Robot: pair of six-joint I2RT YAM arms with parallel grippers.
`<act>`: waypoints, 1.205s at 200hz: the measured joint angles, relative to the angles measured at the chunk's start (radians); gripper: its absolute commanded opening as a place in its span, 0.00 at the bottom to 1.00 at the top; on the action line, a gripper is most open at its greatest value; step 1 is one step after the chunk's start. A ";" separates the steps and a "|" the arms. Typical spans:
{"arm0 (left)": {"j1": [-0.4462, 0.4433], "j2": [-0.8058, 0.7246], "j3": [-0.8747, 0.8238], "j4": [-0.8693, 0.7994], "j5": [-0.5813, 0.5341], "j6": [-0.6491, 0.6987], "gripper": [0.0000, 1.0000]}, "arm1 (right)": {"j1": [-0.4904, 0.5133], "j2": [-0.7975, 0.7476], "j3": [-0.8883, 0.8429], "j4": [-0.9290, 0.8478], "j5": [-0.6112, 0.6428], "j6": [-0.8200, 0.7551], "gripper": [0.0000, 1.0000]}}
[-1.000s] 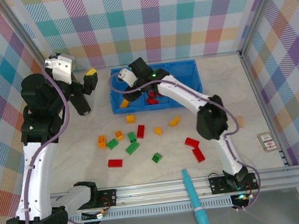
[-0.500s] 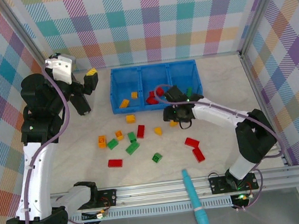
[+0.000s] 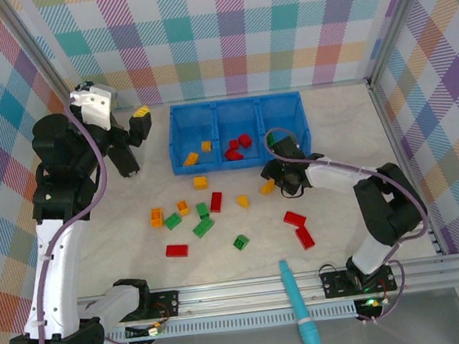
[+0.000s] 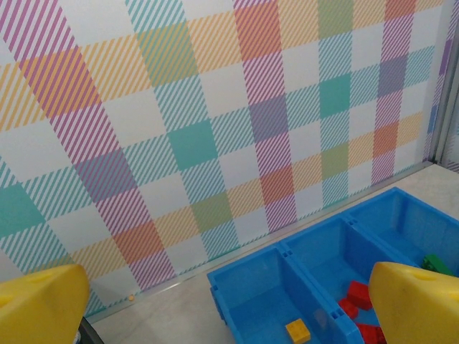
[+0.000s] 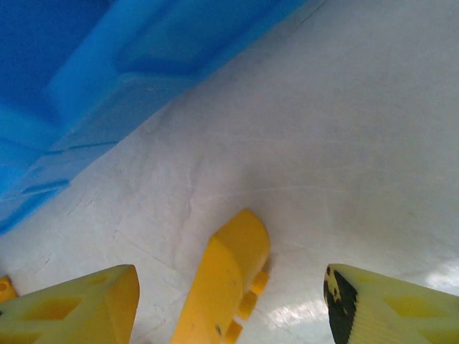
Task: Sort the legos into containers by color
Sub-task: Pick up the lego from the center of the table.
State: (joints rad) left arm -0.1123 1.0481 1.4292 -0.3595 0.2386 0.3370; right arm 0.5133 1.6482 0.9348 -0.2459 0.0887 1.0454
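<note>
Your right gripper (image 3: pixel 283 179) is low on the tabletop (image 3: pixel 332 128), on the near side of the blue tray (image 3: pixel 235 104). Its jaws are open, and a yellow lego (image 5: pixel 228 276) lies between them. Your left gripper (image 3: pixel 137 124) is up at the far left, opened wide.

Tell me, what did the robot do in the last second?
The right gripper swung from over the blue tray's left compartment down to the table, jaws now open either side of a yellow brick. The left gripper, open, and the loose bricks stayed put.
</note>
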 measured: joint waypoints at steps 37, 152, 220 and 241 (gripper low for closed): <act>0.000 0.002 0.000 0.000 0.000 0.000 1.00 | 0.000 0.081 0.023 0.025 -0.040 0.000 0.67; 0.000 0.004 0.000 0.000 0.008 0.000 1.00 | 0.009 0.124 0.084 -0.085 -0.011 -0.069 0.32; 0.000 0.011 -0.001 0.017 -0.077 -0.016 1.00 | 0.043 0.095 0.182 -0.291 0.040 -0.230 0.21; 0.000 -0.008 -0.062 0.120 -0.122 -0.032 1.00 | 0.047 0.063 0.351 -0.371 0.061 -0.346 0.21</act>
State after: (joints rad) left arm -0.1123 1.0405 1.3670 -0.2394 0.1169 0.3054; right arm 0.5598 1.7115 1.2858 -0.6170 0.1501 0.6994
